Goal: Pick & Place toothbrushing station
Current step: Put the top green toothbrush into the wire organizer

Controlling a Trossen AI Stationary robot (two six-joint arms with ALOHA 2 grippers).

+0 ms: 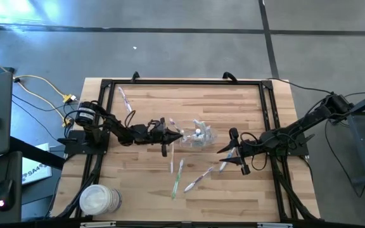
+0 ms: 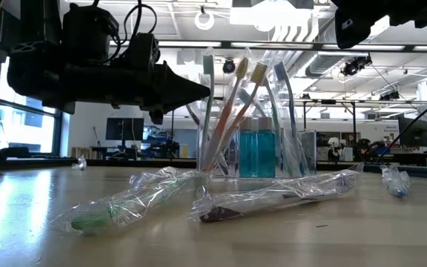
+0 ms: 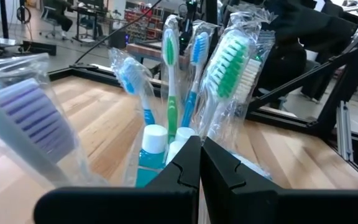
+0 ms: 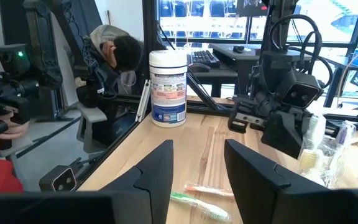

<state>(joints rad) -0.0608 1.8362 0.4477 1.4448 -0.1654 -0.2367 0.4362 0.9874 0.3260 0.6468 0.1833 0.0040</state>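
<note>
Two grippers: left gripper (image 1: 177,134) jaws closed beside container (image 1: 198,135); right gripper (image 1: 228,158) jaws apart, empty.

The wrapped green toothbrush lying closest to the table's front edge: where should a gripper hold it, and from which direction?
Grip the wrapped green toothbrush mid-handle, coming straight down, fingers across its slim length. It lies flat and apart from its neighbours.

You see the container (image 1: 198,135) mid-table, toothbrushes (image 2: 232,104) standing in it. Loose wrapped toothbrushes (image 1: 181,174) lie at its six o'clock. The wipes tub (image 1: 99,200) sits at its eight o'clock.
</note>
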